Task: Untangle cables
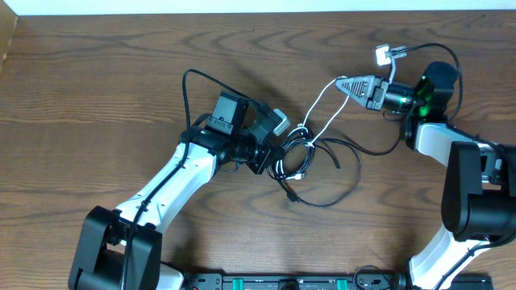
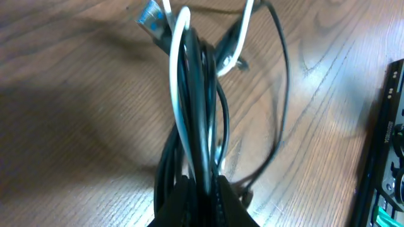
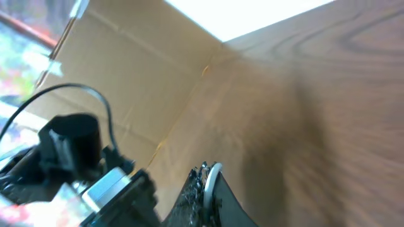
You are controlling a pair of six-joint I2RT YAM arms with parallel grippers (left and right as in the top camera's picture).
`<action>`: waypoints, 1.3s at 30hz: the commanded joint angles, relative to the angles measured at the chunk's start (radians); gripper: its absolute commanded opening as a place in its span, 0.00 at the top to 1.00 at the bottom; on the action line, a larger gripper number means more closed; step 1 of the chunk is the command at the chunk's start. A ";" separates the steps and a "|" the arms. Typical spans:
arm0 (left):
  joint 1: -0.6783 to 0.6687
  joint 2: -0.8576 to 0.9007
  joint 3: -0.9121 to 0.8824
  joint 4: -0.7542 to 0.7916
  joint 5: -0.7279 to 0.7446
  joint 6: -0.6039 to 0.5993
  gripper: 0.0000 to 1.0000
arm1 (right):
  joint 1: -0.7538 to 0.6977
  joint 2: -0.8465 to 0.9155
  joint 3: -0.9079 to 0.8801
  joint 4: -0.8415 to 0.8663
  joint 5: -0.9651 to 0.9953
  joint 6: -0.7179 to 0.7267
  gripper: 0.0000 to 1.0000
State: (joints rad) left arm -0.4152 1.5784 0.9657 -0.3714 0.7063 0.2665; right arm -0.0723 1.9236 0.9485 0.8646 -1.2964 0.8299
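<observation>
The cables lie as a tangle [image 1: 300, 157] at the middle of the table: black cords, one making a wide loop [image 1: 351, 173], and a white cord [image 1: 322, 109]. My left gripper [image 1: 280, 157] is shut on the tangle's left side. In the left wrist view the black cords [image 2: 201, 94] and the white cord [image 2: 177, 82] run up from between the fingers, and a blue plug [image 2: 149, 15] shows at the top. My right gripper [image 1: 341, 81] is shut on the white cord, which sits between its fingers [image 3: 211, 180]. The white piece just beyond it is my right wrist camera.
A black equipment rail [image 1: 282, 282] runs along the table's near edge, also seen as a dark rail [image 2: 386, 145] in the left wrist view. A cardboard wall [image 3: 145, 82] stands at the table's far left side. The table's far edge [image 1: 258, 13] is close behind the right gripper.
</observation>
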 commanded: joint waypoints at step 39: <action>-0.013 -0.009 0.000 0.275 -0.369 -0.556 0.92 | 0.047 -0.004 0.008 0.103 -0.028 -0.049 0.98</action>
State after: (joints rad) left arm -0.4328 1.5784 0.9615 -0.1257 0.4812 -0.0364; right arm -0.0284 1.9236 0.9489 0.9657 -1.3041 0.7776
